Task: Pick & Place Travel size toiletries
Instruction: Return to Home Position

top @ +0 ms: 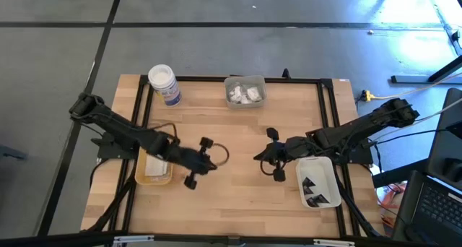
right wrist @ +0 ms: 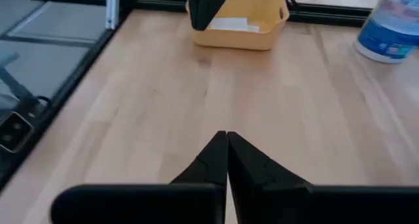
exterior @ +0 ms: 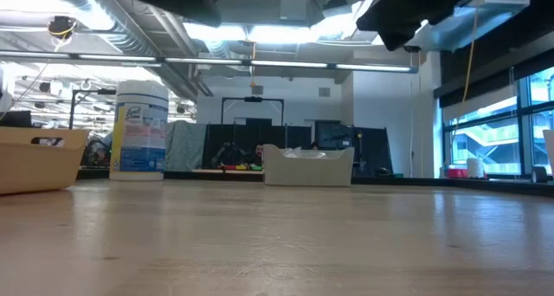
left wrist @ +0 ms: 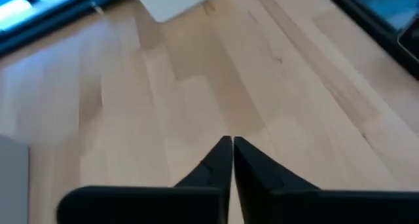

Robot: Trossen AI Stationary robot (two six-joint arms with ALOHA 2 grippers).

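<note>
— Anything left lying loose on the surface (top: 238, 204)?

— Not that I can see. Starting at the left, the yellow tray (top: 153, 182) sits by the left edge with flat white packs (right wrist: 230, 24) in it, and the left arm reaches right over it. The left pincer (left wrist: 231, 145) hangs just past the tray above bare wood, tips pressed together, holding nothing.

— And further along?

— The white jar with the blue label (top: 163, 84) is at the far left. The clear tray (top: 245, 105) at the far middle holds lumpy white packets (top: 243, 94). The right pincer (right wrist: 226, 140) faces the left one across the middle, pinched to a point too, and empty. At the near right, the white tray (top: 326, 176) holds small dark wedges (top: 310, 188).

— So what could spoil it now?

— The pull-back, I'd guess. The left arm crosses the yellow tray, so a low retreat could catch its rim and tip the packs out. The right arm lies along the white tray's far end and could shove it the same way. The two pincers are near each other, so a swing inward could knock them together.
</note>
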